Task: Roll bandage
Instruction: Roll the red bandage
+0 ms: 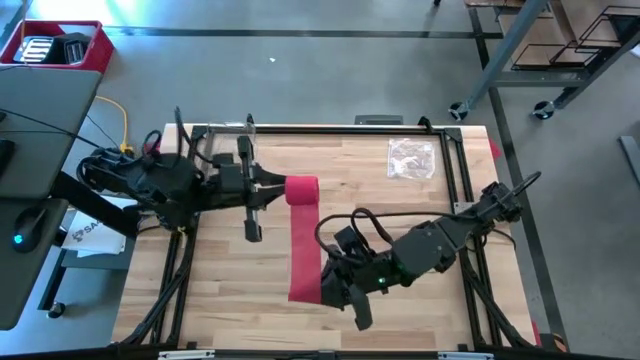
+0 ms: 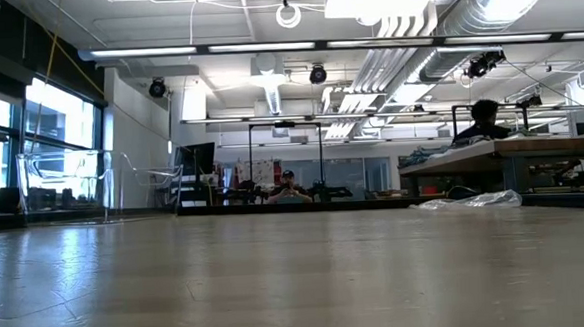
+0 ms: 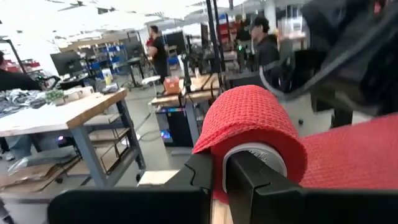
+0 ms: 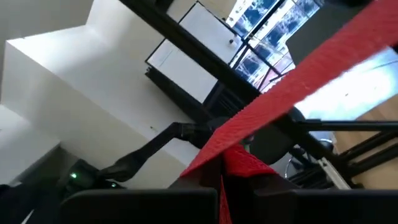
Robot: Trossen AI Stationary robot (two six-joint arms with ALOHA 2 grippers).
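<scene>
The bandage is a bright red strip, partly wound into a roll [image 1: 302, 188] [image 3: 249, 121] at its far end. The unrolled strip [image 1: 304, 250] [image 4: 298, 81] runs from the roll toward the table's near edge. My left gripper [image 1: 283, 188] [image 3: 219, 186] reaches in from the left and is shut on the roll. My right gripper [image 1: 322, 287] [image 4: 222, 186] comes from the right and is shut on the strip's near end. The low view shows neither bandage nor grippers at table height. My left gripper holds the roll by its left end [image 3: 217, 163]. Red layers sit between the two fingers, and one finger [image 3: 261, 186] stands before the pale core opening. The fingers come level from the table's left, along the roll's axis. The roll is lifted clear. My right gripper pinches the strip's near end [image 4: 239, 163] between its two fingers, the fabric bunched there. The fingers come roughly level from the table's right side. The strip runs taut from them to the roll, clear of the table.
A crinkled clear plastic bag [image 1: 411, 158] [image 2: 469, 201] lies on the wooden table's far right part. A red bin [image 1: 60, 45] stands off the table at the far left. Black frame rails [image 1: 330, 128] run along the table's edges. People sit in the room beyond.
</scene>
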